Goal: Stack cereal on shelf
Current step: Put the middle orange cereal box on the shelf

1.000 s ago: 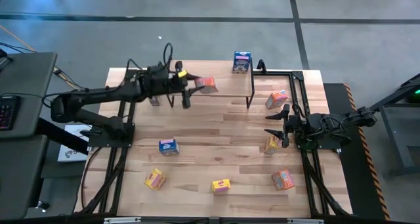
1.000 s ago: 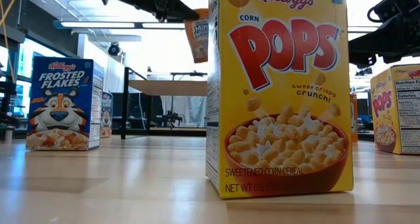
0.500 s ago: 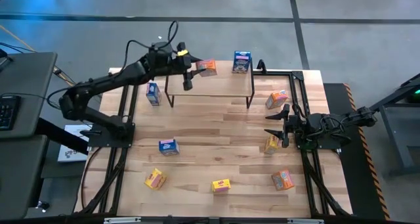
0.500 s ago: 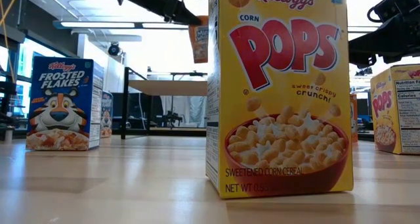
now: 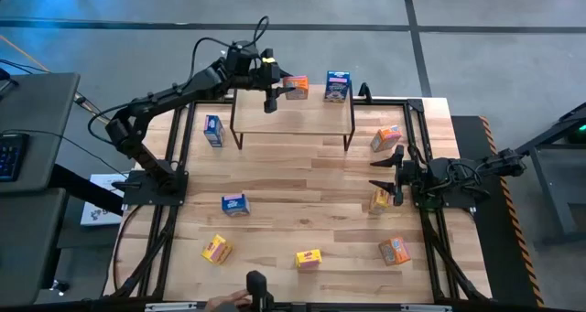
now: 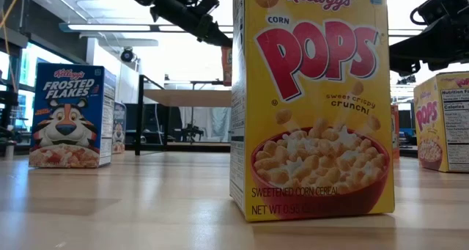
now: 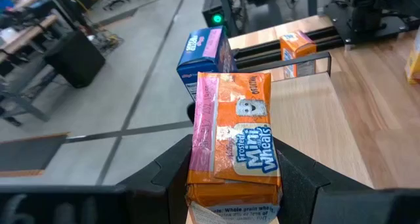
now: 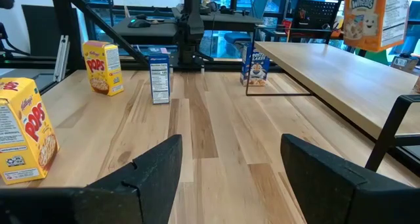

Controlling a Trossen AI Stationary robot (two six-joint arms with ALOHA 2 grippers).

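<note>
My left gripper is shut on an orange Mini-Wheats cereal box, held in the air over the back edge of the shelf. The left wrist view shows that box clamped between both fingers. A blue cereal box stands on the shelf's back right part, just right of the held one. My right gripper waits open at the table's right side, next to a yellow box. Several more cereal boxes are scattered over the tabletop.
On the table stand blue boxes, yellow boxes and orange boxes. A person's hand shows at the front edge. A yellow Pops box fills the low view.
The left arm has carried the orange box from the shelf's front left across toward its back, nearer the blue box. A hand has appeared at the front edge. The right arm stayed still.
</note>
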